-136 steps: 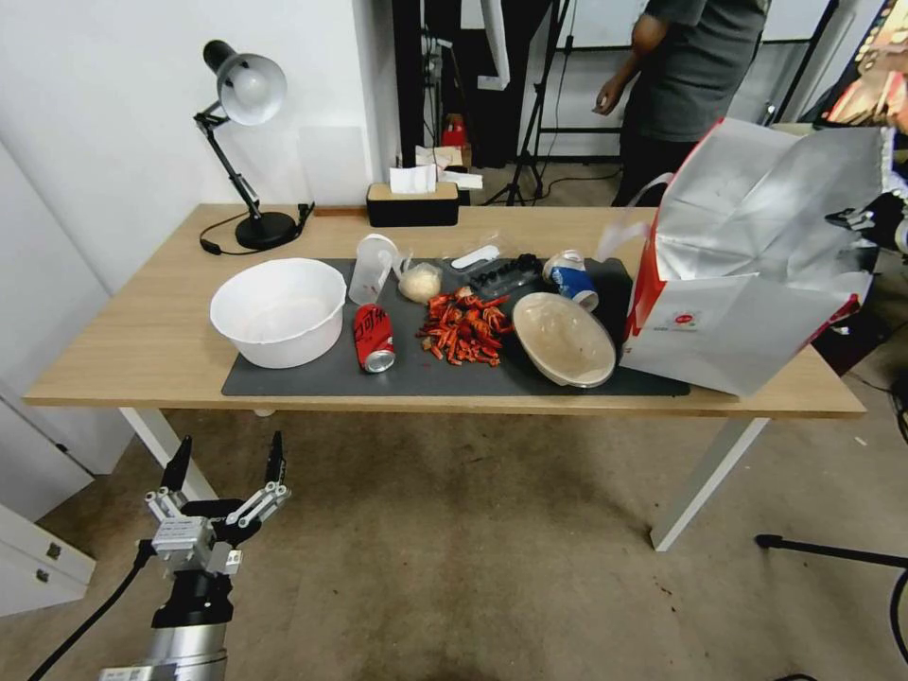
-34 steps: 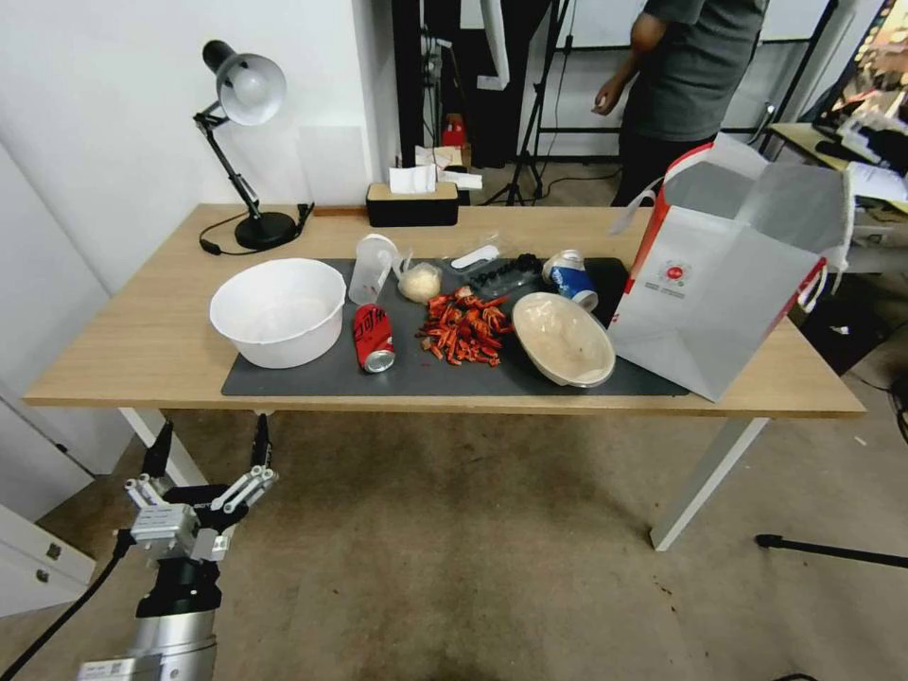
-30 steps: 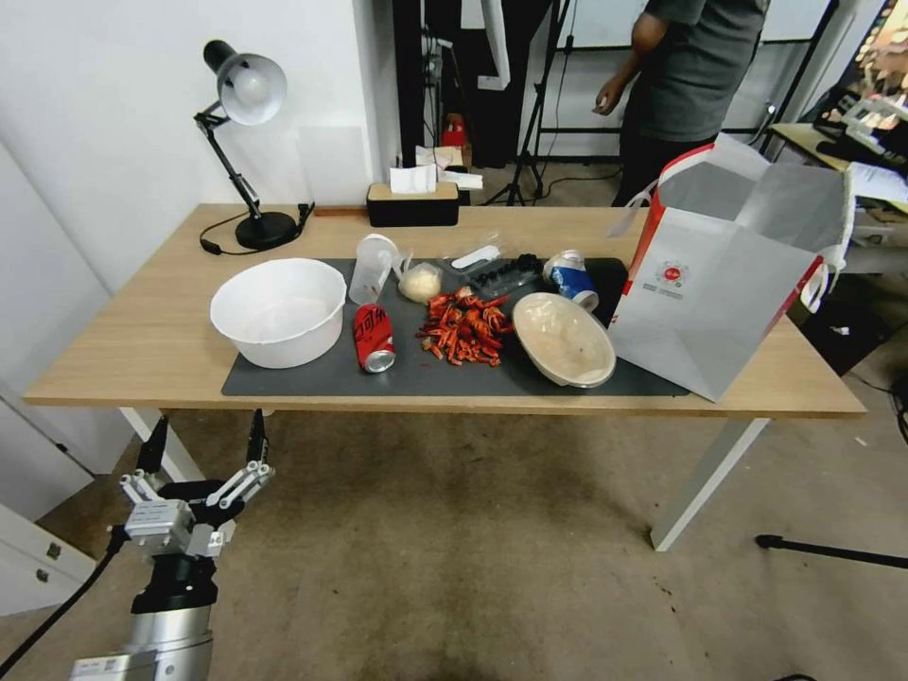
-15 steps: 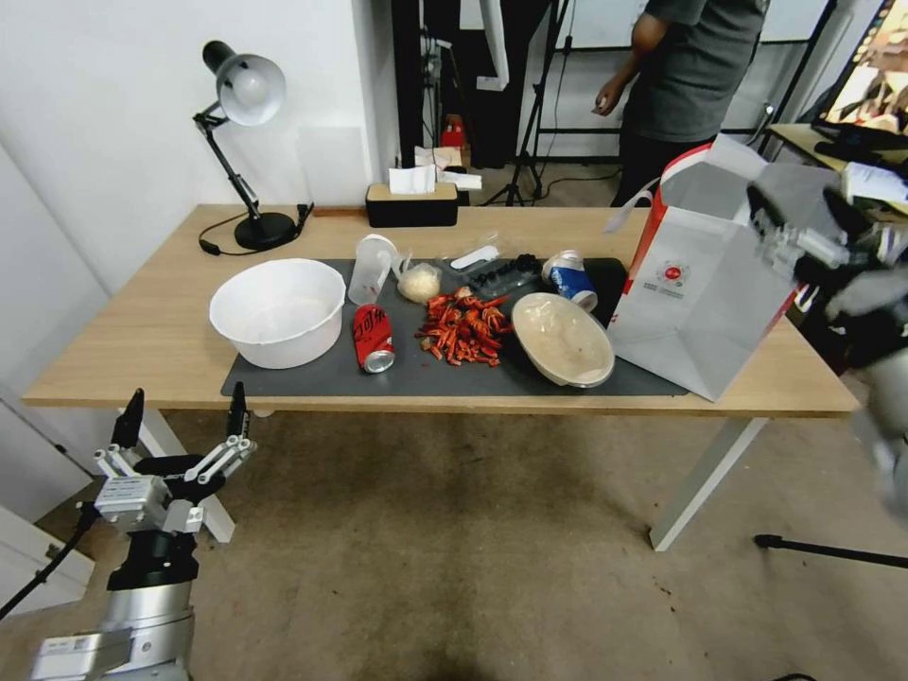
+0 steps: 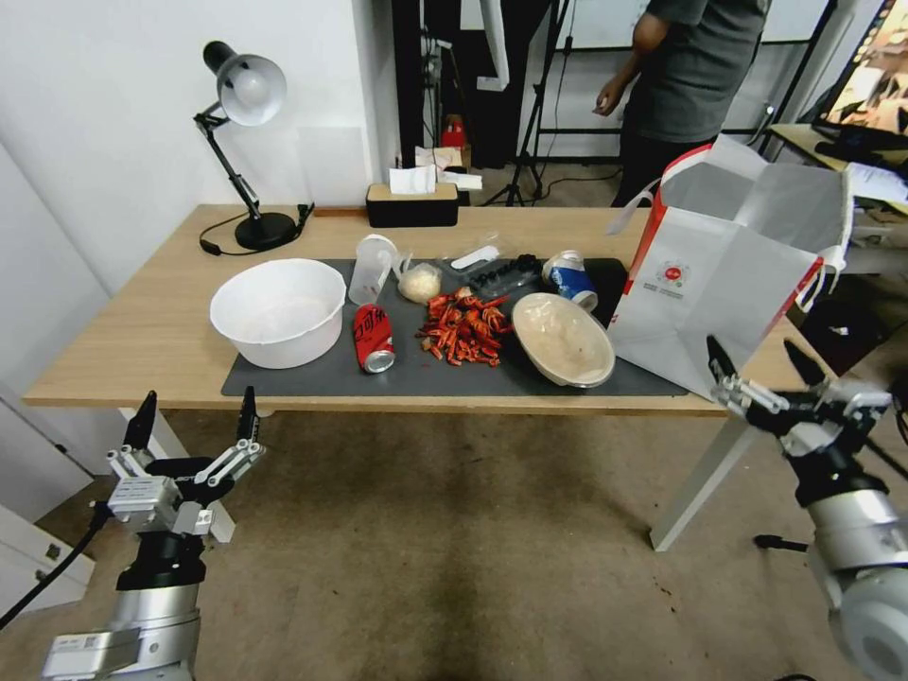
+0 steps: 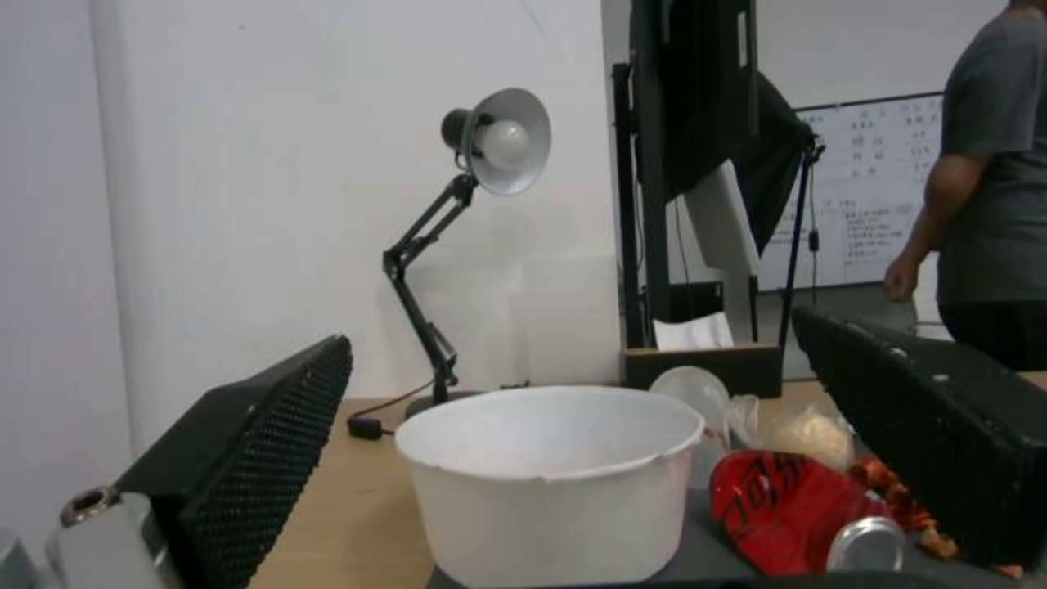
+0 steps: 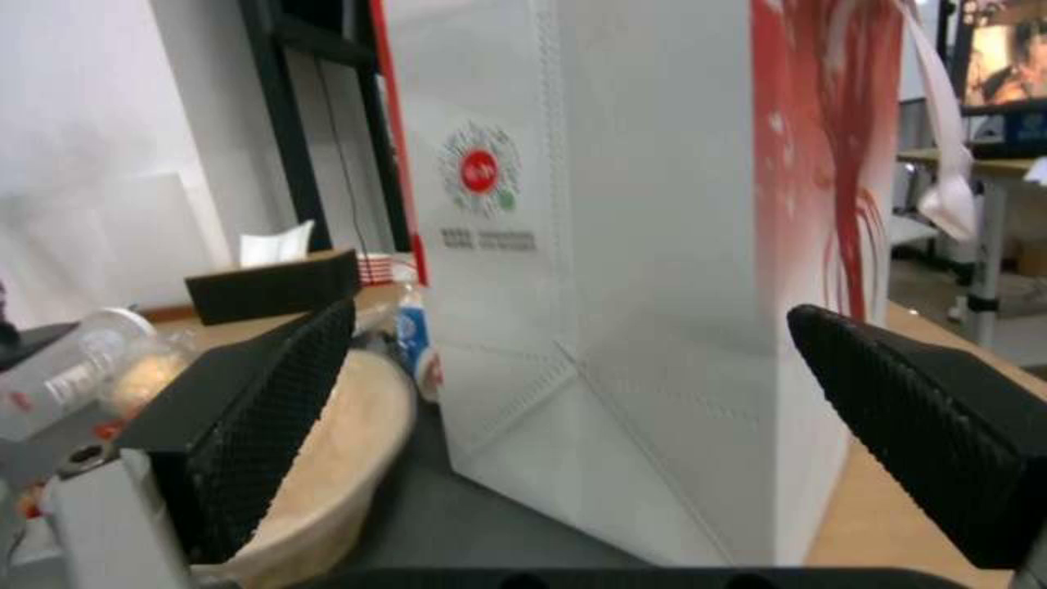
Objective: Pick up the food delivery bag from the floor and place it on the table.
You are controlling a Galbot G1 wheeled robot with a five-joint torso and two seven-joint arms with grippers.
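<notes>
The food delivery bag [image 5: 728, 284], white with red side panels and a small round red logo, stands upright on the right end of the table [image 5: 142, 350], partly on the dark grey mat [image 5: 312, 378]. Nothing holds it. My right gripper [image 5: 752, 348] is open, in front of the bag's lower corner at the table's front edge. In the right wrist view the bag [image 7: 611, 245] stands beyond the spread fingers [image 7: 927, 417], apart from them. My left gripper [image 5: 199, 402] is open and holds nothing, below the table's front left over the floor [image 5: 454, 549].
On the mat lie a white bowl [image 5: 279, 310], a red can [image 5: 374, 338], a red food pile [image 5: 463, 326], a beige bowl [image 5: 565, 339] and a blue can [image 5: 572, 279]. A lamp [image 5: 248, 142] and tissue box [image 5: 412, 201] stand behind. A white table leg [image 5: 705, 478] slants near my right arm.
The right gripper let go of the bag, which settled upright, then swung down from beside the bag's top to the table's front edge. The left gripper drifted a little left.
</notes>
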